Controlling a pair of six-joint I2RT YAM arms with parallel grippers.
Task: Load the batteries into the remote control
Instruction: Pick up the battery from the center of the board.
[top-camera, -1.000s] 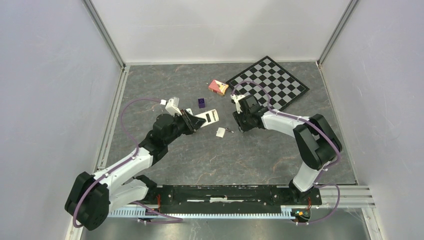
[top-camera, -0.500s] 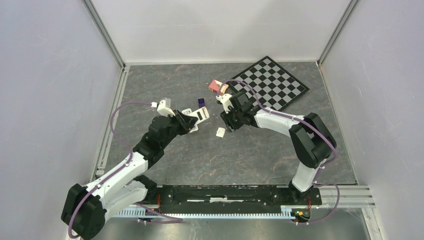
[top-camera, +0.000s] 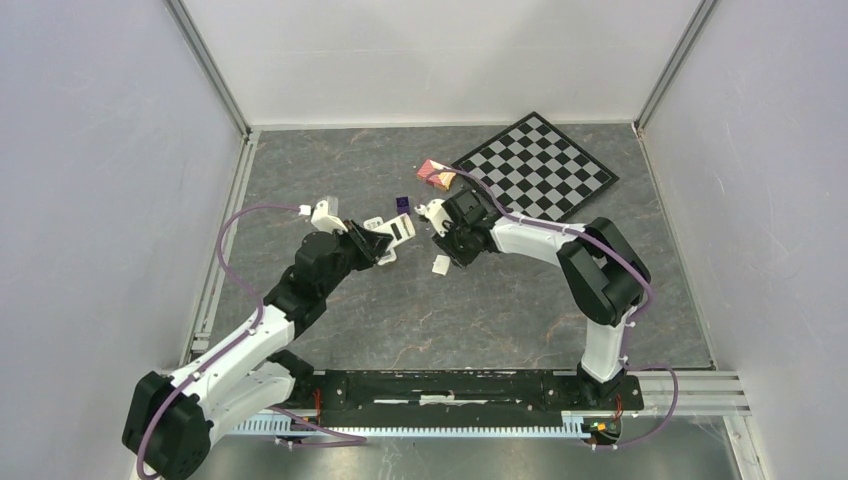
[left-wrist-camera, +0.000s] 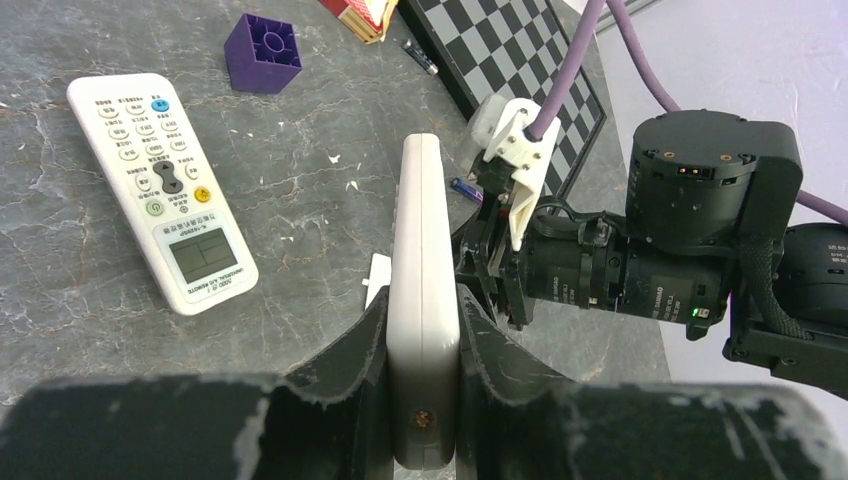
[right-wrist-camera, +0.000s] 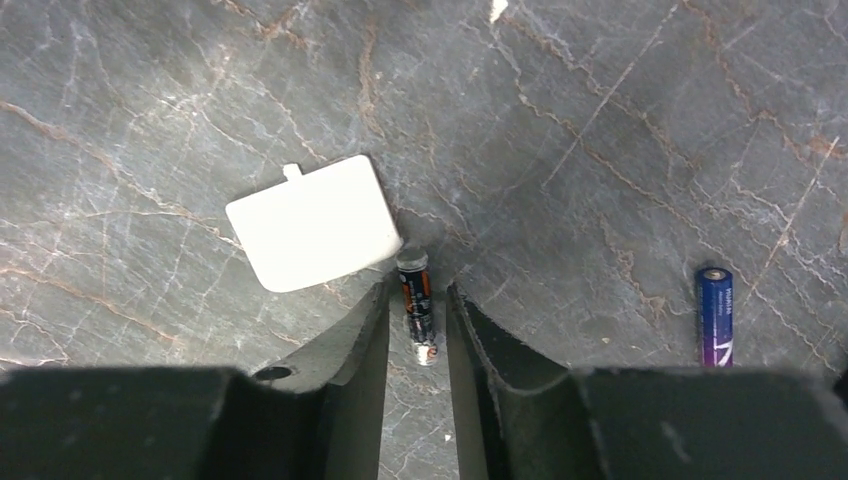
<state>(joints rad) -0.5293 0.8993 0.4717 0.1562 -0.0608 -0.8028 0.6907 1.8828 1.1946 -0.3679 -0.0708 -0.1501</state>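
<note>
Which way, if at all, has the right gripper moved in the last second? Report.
Yes. The right gripper has shifted left, farther from the checkerboard.

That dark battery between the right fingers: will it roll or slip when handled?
Probably rolls sideways if nudged: the dark battery is a small round cylinder, and the table is flat. Likely slippery; its wrap looks glossy, and the right gripper flanks a narrow body.
</note>
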